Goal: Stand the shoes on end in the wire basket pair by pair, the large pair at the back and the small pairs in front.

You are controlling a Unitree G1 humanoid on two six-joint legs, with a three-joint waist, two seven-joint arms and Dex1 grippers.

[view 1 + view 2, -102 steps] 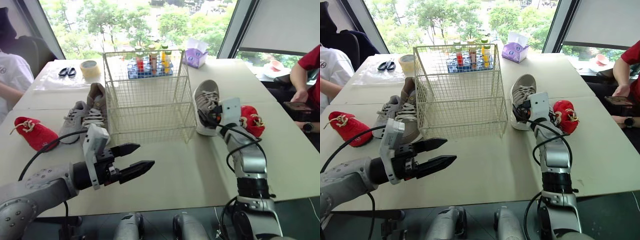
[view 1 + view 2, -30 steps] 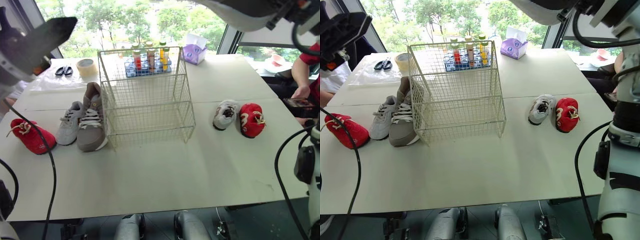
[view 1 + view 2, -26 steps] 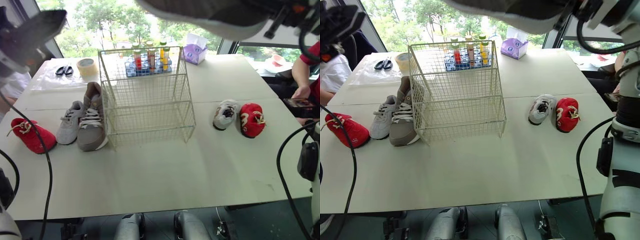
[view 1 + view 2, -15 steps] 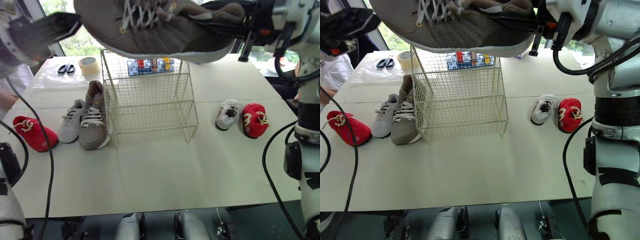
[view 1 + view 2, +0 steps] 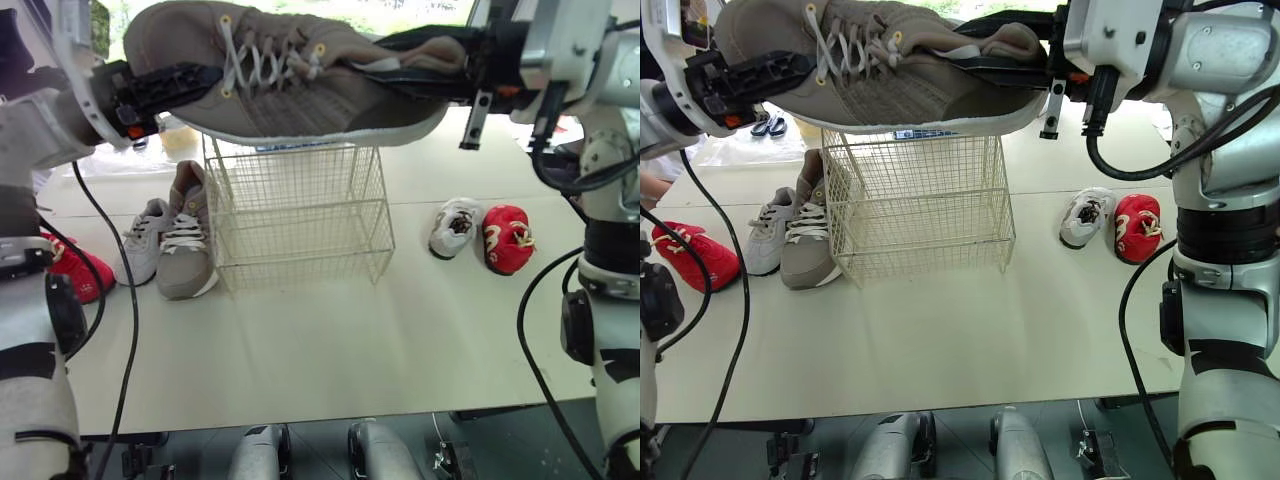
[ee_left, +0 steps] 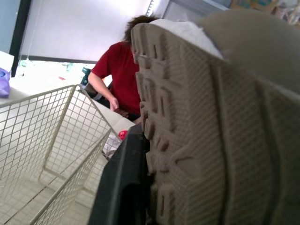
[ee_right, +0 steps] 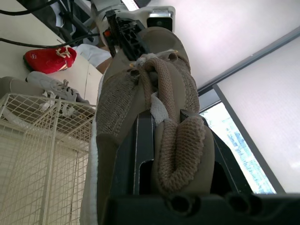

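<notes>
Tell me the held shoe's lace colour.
White laces on the taupe shoe; clearest in the left eye view.

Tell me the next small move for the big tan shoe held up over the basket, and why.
Probably tip the large tan shoe on end and start lowering it toward the back of the wire basket. It lies level above the basket, with the right claw clamped on its heel collar and the left claw on its toe, and the basket is empty.
</notes>
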